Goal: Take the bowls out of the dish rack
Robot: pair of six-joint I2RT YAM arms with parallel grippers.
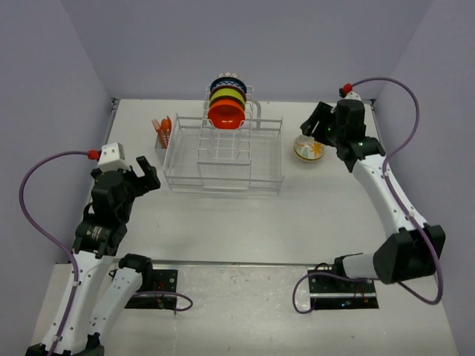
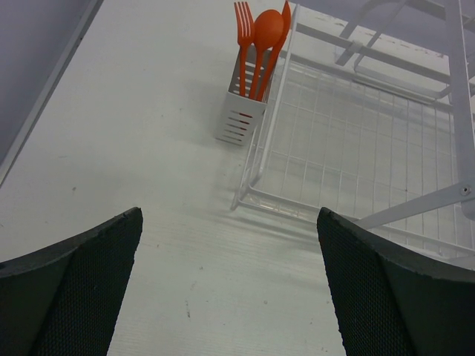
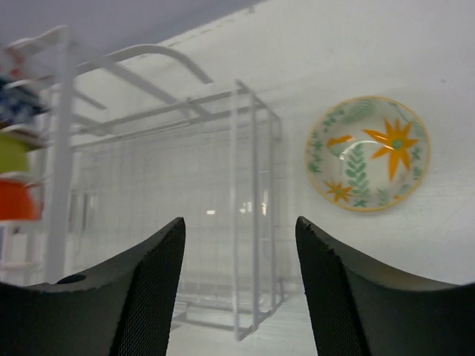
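The white wire dish rack [image 1: 223, 159] stands mid-table. Four bowls stand on edge in its upright section: orange-red [image 1: 225, 115] in front, yellow-green [image 1: 227, 96] behind it, then dark blue patterned, whitish patterned at the back. The cream floral bowl [image 1: 309, 150] rests on the table right of the rack, and shows in the right wrist view [image 3: 367, 153]. My right gripper [image 1: 313, 126] is open and empty above and just left of that bowl, between it and the rack [image 3: 185, 215]. My left gripper [image 1: 145, 174] is open and empty, left of the rack [image 2: 356, 148].
A small white utensil cup [image 1: 161, 138] with orange utensils stands at the rack's far left corner, also in the left wrist view [image 2: 241, 115]. Grey walls enclose the table on the left, back and right.
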